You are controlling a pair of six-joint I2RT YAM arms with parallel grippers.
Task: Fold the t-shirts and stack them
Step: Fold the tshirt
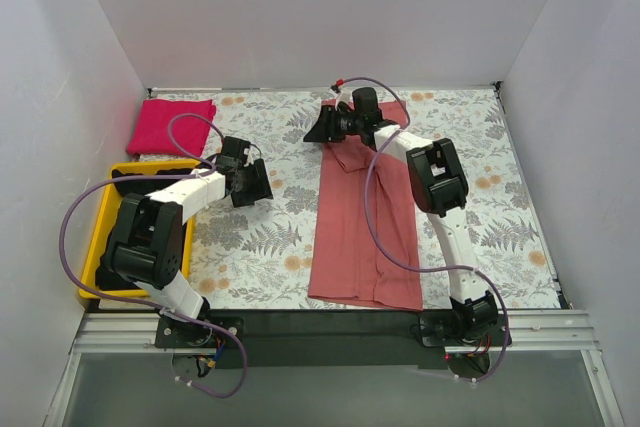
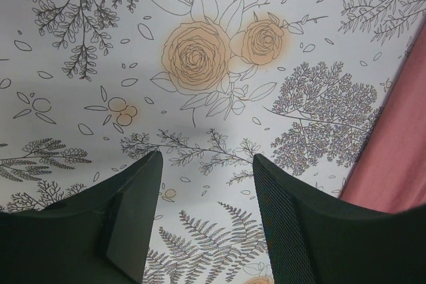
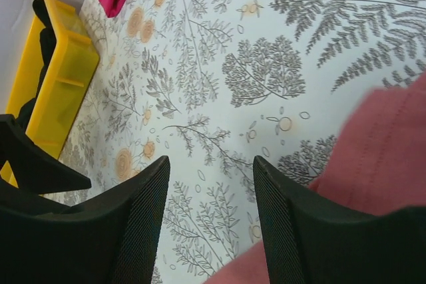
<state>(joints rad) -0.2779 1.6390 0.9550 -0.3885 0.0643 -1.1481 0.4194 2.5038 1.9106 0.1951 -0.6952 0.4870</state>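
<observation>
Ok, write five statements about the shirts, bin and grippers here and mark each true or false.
1. The salmon-red t-shirt lies as a long folded strip on the tablecloth. True.
2. The magenta t-shirt sits inside the yellow bin. False: it lies folded on the tablecloth beyond the bin.
3. The left gripper is open and empty. True.
4. The right gripper is clamped on the salmon-red t-shirt. False: its jaws stand open, holding nothing.
5. The two t-shirts are stacked. False: they lie apart.

The salmon-red t-shirt point(image 1: 365, 237) is soft matt cloth with a stitched seam; the magenta-pink t-shirt point(image 1: 170, 125) is matt cloth too. The yellow bin point(image 3: 63, 91) is smooth, faintly glossy plastic. The desk point(image 1: 250, 247) has a matt floral print. The right gripper point(image 3: 211, 163) has matt black jaws with a fine mesh texture.
</observation>
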